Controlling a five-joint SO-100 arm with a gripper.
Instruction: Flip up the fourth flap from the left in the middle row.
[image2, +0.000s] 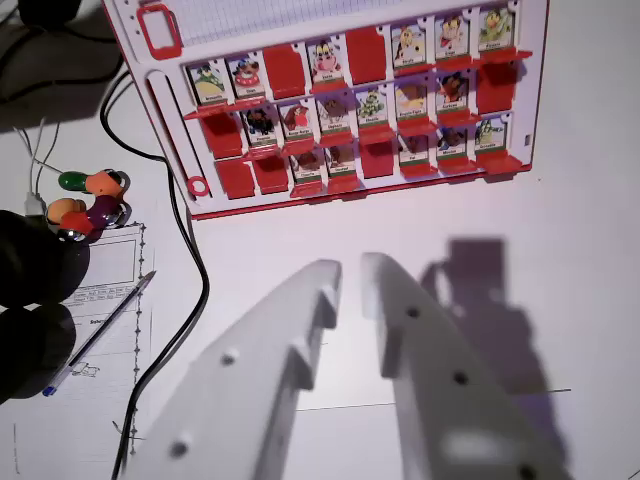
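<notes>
1. Claw first: we're looking down the two white fingers from the wrist view, and they're sitting slightly apart with a narrow gap between the tips, gripping nothing.
2. We're seeing the claw hanging over bare white desk, well short of the game board, and it's throwing a dark shadow onto the desk toward the wrist view's right.
3. The red-and-white board is lying at the top of the frame, tilted a bit, with three rows of small flaps.
4. In the middle row we're counting from the wrist view's left: a flat red one, two showing cartoon faces, then the fourth flap, which is already showing a picture card and looking like it's standing up. We can't read the tiny name on it.
5. Several other slots are showing plain red, like the two in the top row and one in the bottom row.
6. Off to the wrist view's left we're spotting a black cable snaking across the desk, a pen lying on a printed sheet, and a cluster of colourful balls.
7. Something dark and blurry is filling the left edge; we can't tell what it is.
</notes>
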